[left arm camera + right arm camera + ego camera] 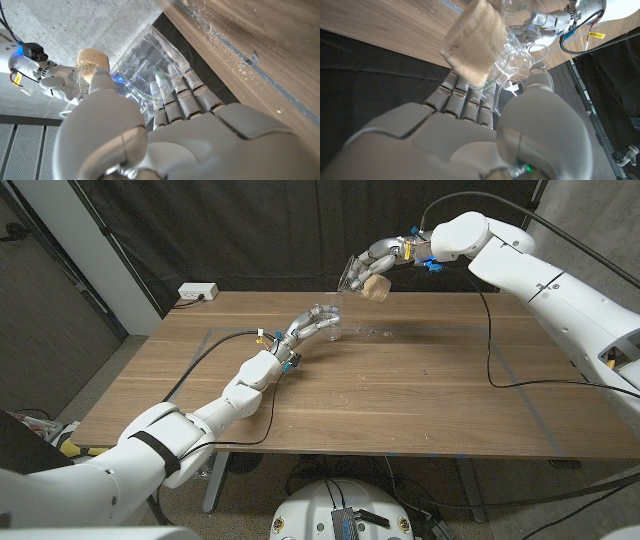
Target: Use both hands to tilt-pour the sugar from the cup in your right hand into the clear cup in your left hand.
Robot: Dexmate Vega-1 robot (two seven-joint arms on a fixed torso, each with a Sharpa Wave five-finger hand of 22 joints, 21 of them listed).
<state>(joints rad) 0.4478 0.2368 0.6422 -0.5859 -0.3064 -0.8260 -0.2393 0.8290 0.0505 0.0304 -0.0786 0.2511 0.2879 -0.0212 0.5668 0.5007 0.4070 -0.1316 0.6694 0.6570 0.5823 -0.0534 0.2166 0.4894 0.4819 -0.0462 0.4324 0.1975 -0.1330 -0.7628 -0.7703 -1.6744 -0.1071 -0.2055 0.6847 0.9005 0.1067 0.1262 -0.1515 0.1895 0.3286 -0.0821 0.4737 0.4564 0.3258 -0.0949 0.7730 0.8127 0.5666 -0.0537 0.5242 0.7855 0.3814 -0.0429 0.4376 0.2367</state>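
In the head view the right arm reaches in from the right edge to the upper middle of the frame, held well above the counter [400, 395]. Its right hand [385, 258] has its fingers [462, 97] wrapped around a clear cup of sugar [362, 278], tipped so its mouth points left and slightly up. The sugar [472, 45] sits in it as a pale tan block; whether any grains are falling is hard to tell at this size.

The left arm stretches from the lower left corner toward the frame's centre, forearm low over the wood. The left hand [300, 330] grips the empty clear cup [328, 320], fingers [185, 97] closed along one side and the thumb on the other. That cup sits low, at or just above the counter, below and to the left of the tilted one, the two close together.

A white power strip [197, 292] lies at the counter's upper left corner, and black cables [490, 350] trail across the wood.
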